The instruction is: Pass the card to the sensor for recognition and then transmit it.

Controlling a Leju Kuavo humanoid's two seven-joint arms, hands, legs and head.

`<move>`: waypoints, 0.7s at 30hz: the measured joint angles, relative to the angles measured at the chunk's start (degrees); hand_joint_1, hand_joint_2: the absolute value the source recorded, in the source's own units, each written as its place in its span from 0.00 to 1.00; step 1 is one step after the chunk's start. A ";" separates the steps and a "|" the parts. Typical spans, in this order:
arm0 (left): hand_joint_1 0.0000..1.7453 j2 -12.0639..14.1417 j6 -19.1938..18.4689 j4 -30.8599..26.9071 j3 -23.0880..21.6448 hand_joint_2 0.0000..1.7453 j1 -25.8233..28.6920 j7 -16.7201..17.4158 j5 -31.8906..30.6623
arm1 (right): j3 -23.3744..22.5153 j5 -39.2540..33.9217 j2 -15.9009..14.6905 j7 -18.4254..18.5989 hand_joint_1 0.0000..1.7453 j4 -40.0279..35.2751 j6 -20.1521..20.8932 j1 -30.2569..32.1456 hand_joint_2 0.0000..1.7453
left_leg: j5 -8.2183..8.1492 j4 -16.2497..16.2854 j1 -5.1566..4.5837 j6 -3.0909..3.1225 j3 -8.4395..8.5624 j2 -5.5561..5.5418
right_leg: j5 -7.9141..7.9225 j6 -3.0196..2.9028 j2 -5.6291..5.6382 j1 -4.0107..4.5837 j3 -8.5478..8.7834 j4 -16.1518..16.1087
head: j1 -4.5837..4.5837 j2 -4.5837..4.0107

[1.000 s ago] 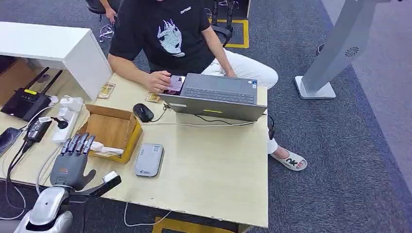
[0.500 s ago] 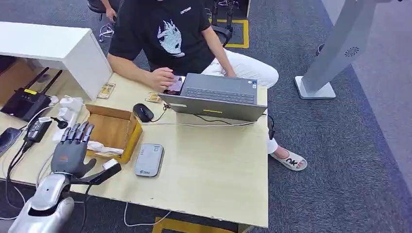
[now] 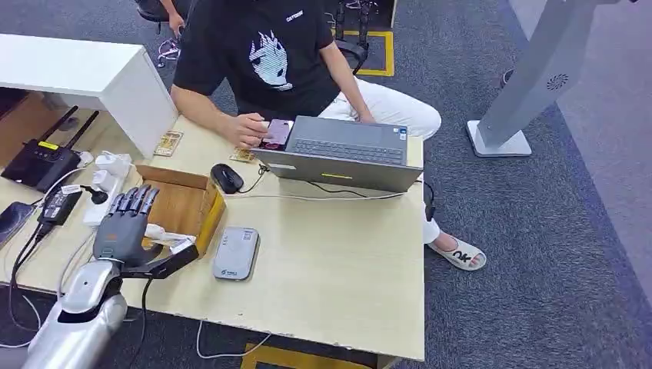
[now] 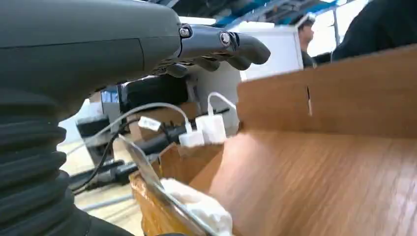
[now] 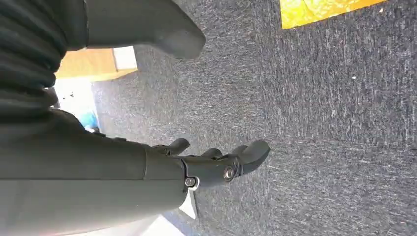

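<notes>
Head view: we see the left hand [image 3: 123, 231] over the near edge of the wooden box [image 3: 178, 206], fingers spread and nothing in its grasp, with the card [image 3: 171, 238] lying on white padding at the box's front rim just beside the thumb. Risk as we judge it: the thin card (edge-on in the left wrist view [image 4: 147, 172]) could slide off the padding or get shoved deeper instead of pinched, never reaching the grey sensor [image 3: 235, 252] beside the box. Right hand [image 5: 216, 164] hangs loosely open over carpet, holding nothing.
</notes>
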 joint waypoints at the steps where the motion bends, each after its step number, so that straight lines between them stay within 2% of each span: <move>1: 0.00 0.02 -0.89 0.28 -0.43 1.00 -0.10 -0.24 0.50 | -0.07 0.07 -0.02 -0.04 0.00 0.00 0.00 -0.02 1.00 | 0.00 0.00 0.00 0.00 0.00 0.00 | 0.00 0.00 0.01 0.00 0.00 0.00 | -0.02 0.00; 12: 0.00 0.37 -9.07 1.00 -4.92 1.00 -0.34 -1.42 6.23 | -1.86 1.97 -0.09 0.11 0.00 0.00 0.17 -0.18 1.00 | 0.00 0.00 0.00 0.00 0.00 0.02 | 0.00 0.00 0.04 0.00 -0.01 0.00 | 0.00 0.00; 21: 0.00 1.73 -10.42 0.98 -7.32 1.00 -0.33 -1.70 7.76 | -3.26 2.93 -0.11 -0.17 0.00 0.00 0.26 -0.22 1.00 | 0.00 0.00 0.01 0.00 0.02 0.02 | 0.01 -0.01 0.03 0.00 0.01 0.02 | -0.02 0.00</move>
